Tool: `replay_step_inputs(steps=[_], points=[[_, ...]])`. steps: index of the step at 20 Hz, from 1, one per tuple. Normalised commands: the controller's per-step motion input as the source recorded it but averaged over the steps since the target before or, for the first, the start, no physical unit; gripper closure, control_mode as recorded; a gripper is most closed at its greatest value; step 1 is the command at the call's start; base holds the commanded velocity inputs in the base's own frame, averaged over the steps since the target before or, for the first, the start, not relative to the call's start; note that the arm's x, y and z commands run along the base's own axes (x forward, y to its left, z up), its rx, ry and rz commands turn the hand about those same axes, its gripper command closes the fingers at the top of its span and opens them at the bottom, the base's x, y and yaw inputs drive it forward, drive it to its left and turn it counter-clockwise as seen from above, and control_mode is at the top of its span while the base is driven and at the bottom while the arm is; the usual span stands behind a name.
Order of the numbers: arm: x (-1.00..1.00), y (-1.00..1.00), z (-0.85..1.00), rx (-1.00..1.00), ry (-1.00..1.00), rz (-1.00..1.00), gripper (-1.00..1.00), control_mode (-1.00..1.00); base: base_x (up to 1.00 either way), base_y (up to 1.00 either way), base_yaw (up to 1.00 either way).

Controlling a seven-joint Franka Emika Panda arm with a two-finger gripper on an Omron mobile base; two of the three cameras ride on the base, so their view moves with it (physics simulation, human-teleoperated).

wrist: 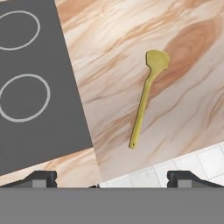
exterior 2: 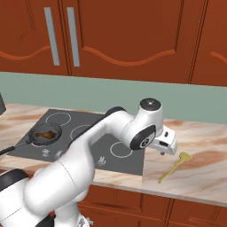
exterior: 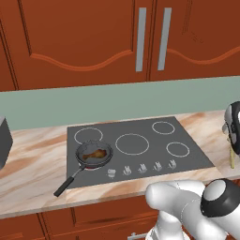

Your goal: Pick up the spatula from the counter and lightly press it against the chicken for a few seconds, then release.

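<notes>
Spatula (wrist: 146, 94): yellow, lying flat on the marble surface (wrist: 192, 109), just right of the hob (wrist: 43, 131); not yet lifted.
Claw (exterior 2: 165, 150): poised above the spatula, jaws wide apart, holding nothing.
Chicken (exterior: 93, 153): in the pan (exterior: 78, 157) on the hob's front-left ring, well apart.
Outstanding: grasp, carry, press, release.

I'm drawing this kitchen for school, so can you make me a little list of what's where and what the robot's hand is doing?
spatula: yellow, lying flat on the counter, right of the stove
chicken: brown piece inside the pan
pan: black, on the stove's front left ring
hand: open, holding nothing, up over the counter near the spatula
step: spatula not yet picked up
</notes>
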Motion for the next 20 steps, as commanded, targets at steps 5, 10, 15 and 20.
replay_step_inputs(steps=[5,10,15,20], points=[[0.00,-0.18,-0.21,0.00,0.00,0.00,-1.00,-1.00,0.00,0.00,0.00],[0.00,-0.21,-0.20,0.00,0.01,0.00,-1.00,-1.00,0.00,0.00,0.00],[0.00,-0.18,-0.15,0.00,0.00,0.00,-1.00,-1.00,0.00,0.00,0.00],[0.00,-0.14,-0.14,0.00,0.00,0.00,-1.00,-1.00,0.00,0.00,0.00]])
